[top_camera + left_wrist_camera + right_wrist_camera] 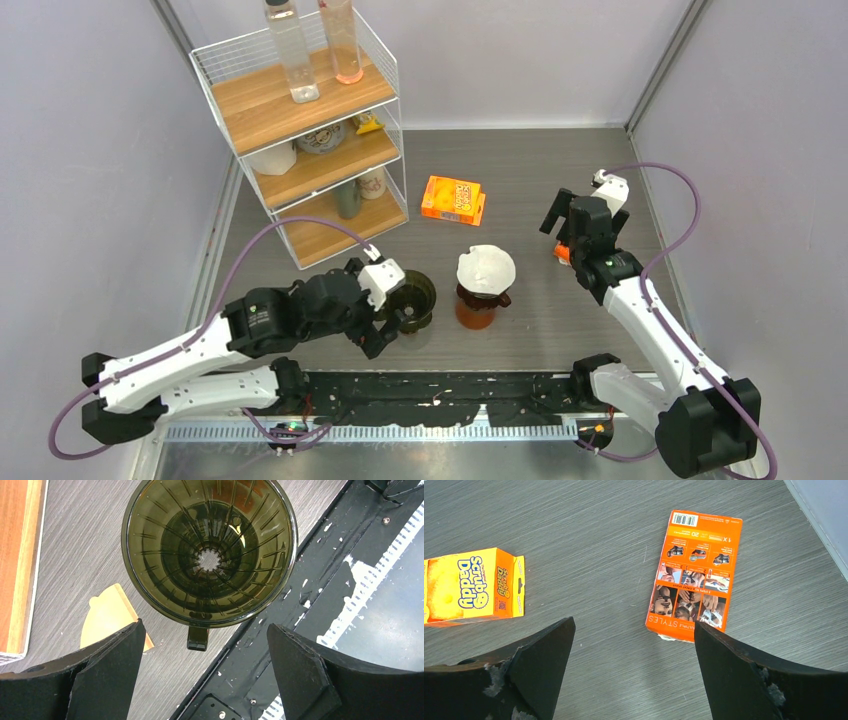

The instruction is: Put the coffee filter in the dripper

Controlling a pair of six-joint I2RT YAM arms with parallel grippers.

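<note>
Left gripper [205, 628]: fingers spread wide, nothing pinched, hanging just over the dripper's handle [198, 638].
Dripper [170, 555]: dark, see-through, ribbed; upright on the table [520, 170] by the near edge; nothing inside.
Filter [107, 615]: tan paper, lying flat on the table just beside the dripper, not in it; one corner is hidden behind a left finger.
White filter [486, 268]: sits in the top of an amber vessel [477, 308], right of the dripper.
Right gripper [634, 625]: fingers spread, holding nothing, above bare table.
Orange pack [694, 575]: flat on the table, just ahead of the right gripper.
Sponge box [471, 585]: further left, apart from the pack.
Rack [300, 130]: back left, with bottles on top.
</note>
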